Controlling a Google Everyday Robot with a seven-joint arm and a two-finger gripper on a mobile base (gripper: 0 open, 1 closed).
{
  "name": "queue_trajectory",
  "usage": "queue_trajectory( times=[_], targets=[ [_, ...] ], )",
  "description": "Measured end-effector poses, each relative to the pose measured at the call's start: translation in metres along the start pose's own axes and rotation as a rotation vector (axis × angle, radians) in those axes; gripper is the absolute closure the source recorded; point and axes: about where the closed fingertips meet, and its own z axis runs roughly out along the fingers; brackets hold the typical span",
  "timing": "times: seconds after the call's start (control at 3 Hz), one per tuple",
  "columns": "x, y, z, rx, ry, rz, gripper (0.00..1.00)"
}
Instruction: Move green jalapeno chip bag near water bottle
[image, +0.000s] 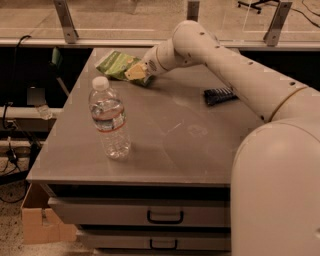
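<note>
The green jalapeno chip bag (115, 63) lies flat at the far left corner of the grey table (165, 150). My gripper (136, 73) is at the bag's right end, low over the table and touching or overlapping the bag's edge. The arm reaches in from the right across the table. The water bottle (109, 120) stands upright on the near left part of the table, clear with a white cap and a white-and-red label band. It is well apart from the bag, toward the front.
A dark blue striped snack wrapper (220, 95) lies at the right of the table, under the arm. Drawers with handles (165, 217) sit below the table front. A cardboard box (40, 220) is on the floor at left. A railing runs behind the table.
</note>
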Motion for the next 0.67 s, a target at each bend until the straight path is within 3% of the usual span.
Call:
queue_trajectory(
  times=[0.33, 0.67],
  targets=[
    [-0.002, 0.002, -0.006, 0.001, -0.010, -0.002, 0.85],
    [-0.012, 0.018, -0.040, -0.037, -0.063, -0.044, 1.00]
  ],
)
